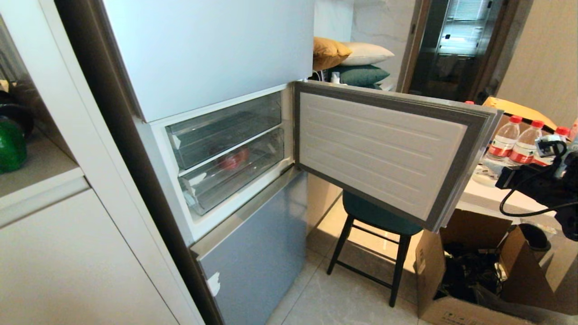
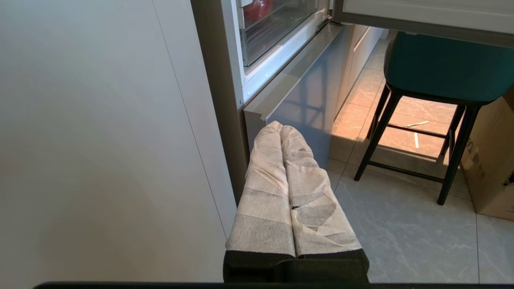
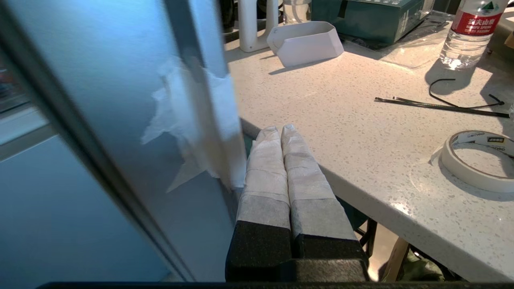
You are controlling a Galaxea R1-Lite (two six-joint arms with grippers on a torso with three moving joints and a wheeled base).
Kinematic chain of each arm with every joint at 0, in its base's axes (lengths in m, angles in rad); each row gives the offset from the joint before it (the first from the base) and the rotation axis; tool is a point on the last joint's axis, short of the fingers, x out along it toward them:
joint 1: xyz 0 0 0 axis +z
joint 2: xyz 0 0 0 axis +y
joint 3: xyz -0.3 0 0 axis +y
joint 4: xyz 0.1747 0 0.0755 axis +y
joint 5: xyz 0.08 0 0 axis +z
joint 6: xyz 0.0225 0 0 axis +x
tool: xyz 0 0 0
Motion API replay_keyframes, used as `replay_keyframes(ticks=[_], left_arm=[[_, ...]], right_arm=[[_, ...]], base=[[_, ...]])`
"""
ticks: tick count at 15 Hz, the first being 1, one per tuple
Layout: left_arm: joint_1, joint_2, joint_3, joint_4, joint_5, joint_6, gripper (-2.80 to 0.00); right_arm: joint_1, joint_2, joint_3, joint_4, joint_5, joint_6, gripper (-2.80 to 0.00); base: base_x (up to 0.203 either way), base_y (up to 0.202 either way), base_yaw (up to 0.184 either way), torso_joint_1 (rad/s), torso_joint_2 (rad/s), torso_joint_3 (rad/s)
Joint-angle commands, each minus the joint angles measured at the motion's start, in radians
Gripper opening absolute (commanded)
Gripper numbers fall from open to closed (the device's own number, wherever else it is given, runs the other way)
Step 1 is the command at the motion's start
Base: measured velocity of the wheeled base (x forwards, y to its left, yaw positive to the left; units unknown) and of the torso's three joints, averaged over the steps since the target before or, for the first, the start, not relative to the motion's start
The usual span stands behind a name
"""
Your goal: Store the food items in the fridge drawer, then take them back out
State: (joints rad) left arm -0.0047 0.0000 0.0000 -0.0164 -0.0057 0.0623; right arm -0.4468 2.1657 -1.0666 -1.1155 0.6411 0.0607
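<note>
White tape wraps the fingers (image 3: 281, 160) of the right hand (image 3: 279, 130), which are pressed flat together and hold nothing; they sit just beside the outer edge of the open door (image 3: 120, 100), over the rim of the speckled surface (image 3: 341, 120); on it lie a tape roll (image 3: 478, 160), a bottle (image 3: 470, 32) and a white tray (image 3: 305, 42). Left hand (image 2: 281, 127) hangs low by the fridge's lower panel (image 2: 305, 92), fingers likewise together and empty; a stool (image 2: 441, 68) stands near.

Inside the fridge, two clear drawers are both pushed in; the lower drawer (image 1: 235, 169) shows a red round thing (image 1: 232, 159) through its wall, and I cannot tell what it is. Neither potato nor pepper is visible anywhere; a green object (image 1: 11, 144) sits on the left shelf, unidentified.

My judgement: the door is open, but no food is in a hand, so storing or retrieving is still ahead; which, the scene does not settle.
</note>
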Motion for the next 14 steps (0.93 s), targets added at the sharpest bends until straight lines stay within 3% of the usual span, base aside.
replay_keyframes(ticks=[1,4,7,11,14], left_arm=[[0.0,0.0,0.011,0.0,0.0,0.001,-2.8],[0.0,0.001,0.011,0.0,0.0,0.001,-2.8],[0.0,0.001,0.011,0.0,0.0,0.002,-2.8],[0.0,0.002,0.011,0.001,-0.002,0.013,-2.8],[0.0,0.001,0.011,0.001,-0.003,0.014,-2.8]], right_arm=[[-0.001,0.034,-0.024,-0.007,0.002,0.001,-2.8],[-0.004,0.02,-0.001,-0.008,0.001,-0.001,-2.8],[-0.004,-0.066,0.156,-0.028,-0.02,-0.012,-2.8],[0.06,-0.081,0.245,-0.234,-0.305,-0.032,-2.8],[0.082,-0.073,0.228,-0.247,-0.345,-0.07,-2.8]], base=[[0.0,0.0,0.0,0.0,0.0,0.0],[0.0,0.0,0.0,0.0,0.0,0.0],[0.0,0.0,0.0,0.0,0.0,0.0],[0.0,0.0,0.0,0.0,0.0,0.0],[0.0,0.0,0.0,0.0,0.0,0.0]])
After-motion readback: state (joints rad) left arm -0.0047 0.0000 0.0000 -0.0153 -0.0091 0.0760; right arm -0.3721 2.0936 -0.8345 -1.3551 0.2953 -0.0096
